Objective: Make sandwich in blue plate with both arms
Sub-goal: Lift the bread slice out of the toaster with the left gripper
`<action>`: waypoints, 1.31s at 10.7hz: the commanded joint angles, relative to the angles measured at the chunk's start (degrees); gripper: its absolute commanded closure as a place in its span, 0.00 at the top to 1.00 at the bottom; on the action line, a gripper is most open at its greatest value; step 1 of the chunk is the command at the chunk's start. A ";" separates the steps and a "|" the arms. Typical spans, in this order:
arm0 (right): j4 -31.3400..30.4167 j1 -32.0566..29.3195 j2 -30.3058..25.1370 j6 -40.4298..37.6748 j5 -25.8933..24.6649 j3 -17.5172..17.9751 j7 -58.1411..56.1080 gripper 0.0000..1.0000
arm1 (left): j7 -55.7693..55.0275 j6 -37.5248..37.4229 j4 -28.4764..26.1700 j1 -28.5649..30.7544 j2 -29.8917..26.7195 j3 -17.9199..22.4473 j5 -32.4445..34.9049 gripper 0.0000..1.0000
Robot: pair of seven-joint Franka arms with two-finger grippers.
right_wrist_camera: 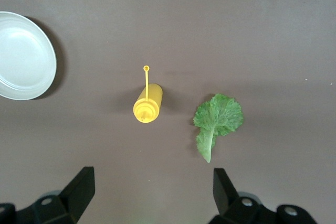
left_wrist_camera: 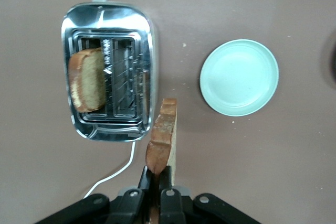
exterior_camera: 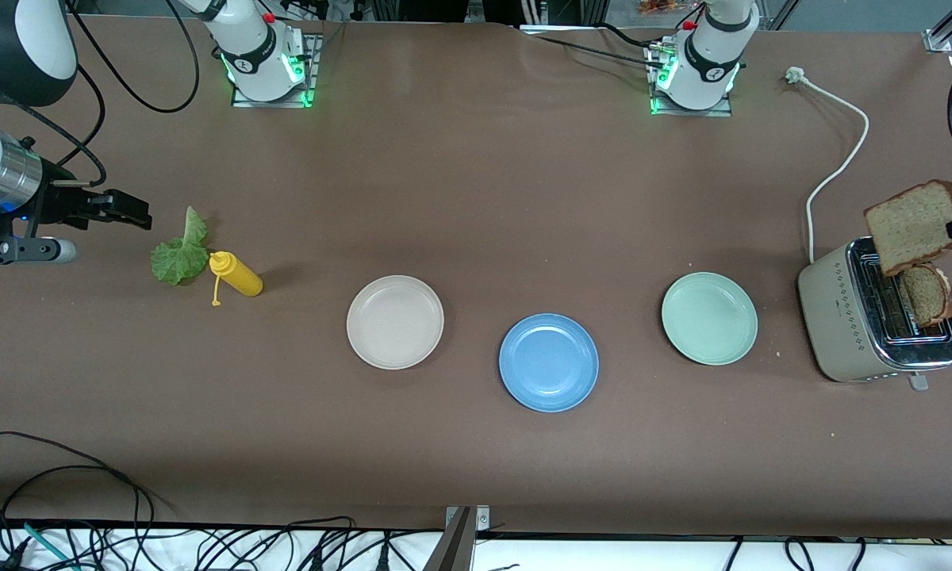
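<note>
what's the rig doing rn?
Sandwich build, early stage. The left hand is shut on one bread slice, held above the toaster; a second slice sits in a slot. The right hand hangs open over the table near the lettuce leaf and mustard bottle. The blue plate holds nothing.

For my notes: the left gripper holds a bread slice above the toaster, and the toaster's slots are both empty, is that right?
Not quite. The left gripper does hold a bread slice above the toaster, but one slot still has a second slice in it, as the left wrist view shows.
</note>
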 commanded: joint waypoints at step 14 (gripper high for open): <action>-0.92 0.16 -0.87 0.29 0.56 -0.21 0.46 1.00 | -22.54 15.66 1.39 -19.80 16.78 0.76 -29.99 0.00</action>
